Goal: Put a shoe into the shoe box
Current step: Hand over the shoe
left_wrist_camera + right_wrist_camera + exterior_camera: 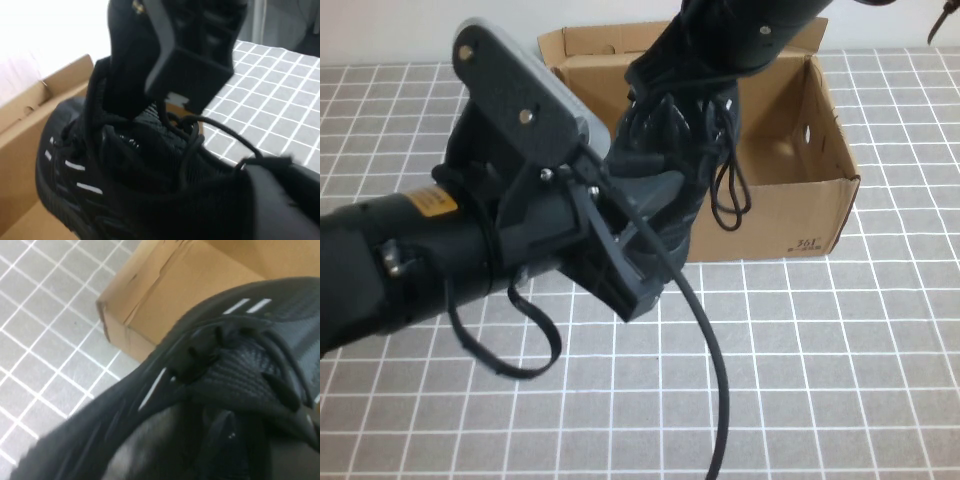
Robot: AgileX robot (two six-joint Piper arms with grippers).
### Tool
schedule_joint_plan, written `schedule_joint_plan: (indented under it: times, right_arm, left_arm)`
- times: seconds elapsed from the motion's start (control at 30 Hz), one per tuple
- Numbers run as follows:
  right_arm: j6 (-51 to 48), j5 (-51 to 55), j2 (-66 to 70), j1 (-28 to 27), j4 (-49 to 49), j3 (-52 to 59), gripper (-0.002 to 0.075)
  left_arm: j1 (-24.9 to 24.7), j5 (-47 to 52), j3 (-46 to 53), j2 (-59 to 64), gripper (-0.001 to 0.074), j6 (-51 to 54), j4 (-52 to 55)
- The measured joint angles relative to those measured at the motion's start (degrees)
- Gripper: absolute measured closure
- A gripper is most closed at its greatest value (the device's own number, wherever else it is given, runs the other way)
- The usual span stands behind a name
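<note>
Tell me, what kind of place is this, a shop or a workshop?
Probably a robot test bench, not a shop. A grid-patterned table cover holds only a bare cardboard shoe box, and two arms meet at one black shoe held over it: the left gripper from the near side, the right gripper from above.

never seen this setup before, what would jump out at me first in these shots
The black shoe catches the eye first: both arms hold it up over the near wall of the open cardboard box, its laces dangling loose. The left hand meets it from the near left, filling much of the high view. The right hand comes down onto the shoe's top from the far side.
</note>
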Motion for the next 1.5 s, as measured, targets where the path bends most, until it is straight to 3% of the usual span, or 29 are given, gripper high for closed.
schedule_joint_plan:
  times: [0.2, 0.33, 0.83, 1.5]
  right_arm:
    - [-0.1, 0.1, 2.1, -1.8, 0.3, -3.7, 0.0732]
    - [-0.2, 0.1, 3.0, -2.6, 0.4, -5.5, 0.0732]
    - [-1.2, 0.1, 4.0, -2.8, 3.1, -6.5, 0.0732]
    - [-2.7, 0.1, 4.0, -2.8, 5.2, -6.5, 0.0732]
  left_arm:
    - [0.0, -3.3, 0.0, 1.2, 0.0265, -0.1, -0.1]
    - [0.0, -6.9, 0.0, 1.2, 0.0154, -1.1, -2.9]
    - [0.0, -7.3, -0.1, 2.0, 0.0127, -1.5, -8.3]
    - [0.0, -21.9, -0.1, 11.8, 0.0126, -0.9, -9.1]
